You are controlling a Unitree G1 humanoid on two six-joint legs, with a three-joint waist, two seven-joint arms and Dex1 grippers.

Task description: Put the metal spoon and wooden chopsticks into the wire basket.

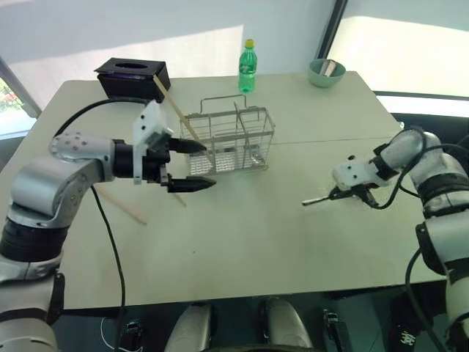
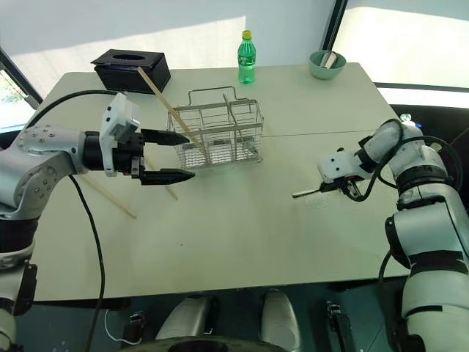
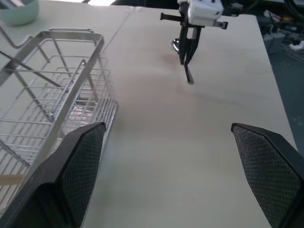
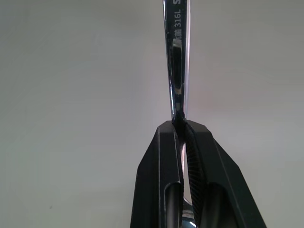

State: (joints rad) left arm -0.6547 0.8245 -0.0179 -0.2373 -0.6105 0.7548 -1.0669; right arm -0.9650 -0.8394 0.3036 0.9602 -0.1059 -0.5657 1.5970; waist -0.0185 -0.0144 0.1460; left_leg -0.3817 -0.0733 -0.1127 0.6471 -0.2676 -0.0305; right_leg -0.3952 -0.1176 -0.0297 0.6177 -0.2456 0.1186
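- Fingers first: right gripper (image 4: 183, 130) is clamped tight on the metal spoon (image 1: 316, 199), thin handle pinched between both pads and sticking out past the tips. Left gripper (image 1: 192, 165) is spread wide with nothing in it, hovering just beside the wire basket (image 1: 231, 139).
- Spoon's over by the right edge of the desk (image 1: 242, 249), well apart from the basket, which sits mid-desk toward the far edge.
- I'd say the step in hand is carrying the spoon over to the basket. I'd lift it clear of the desk, come in above the rim, tip the handle down into one compartment and only then let go. Grip's on a skinny handle, so it could twist if I swing fast; slow it is.
- Also gotta mind the loop handle on top and my own left arm parked right there.
- Count: one spoon, one basket. Wooden chopsticks: one leaning in the basket (image 1: 173, 105), poking out toward the far left corner, two lying flat (image 1: 121, 204) on the left part of the desk. Three total, far as I can tell.
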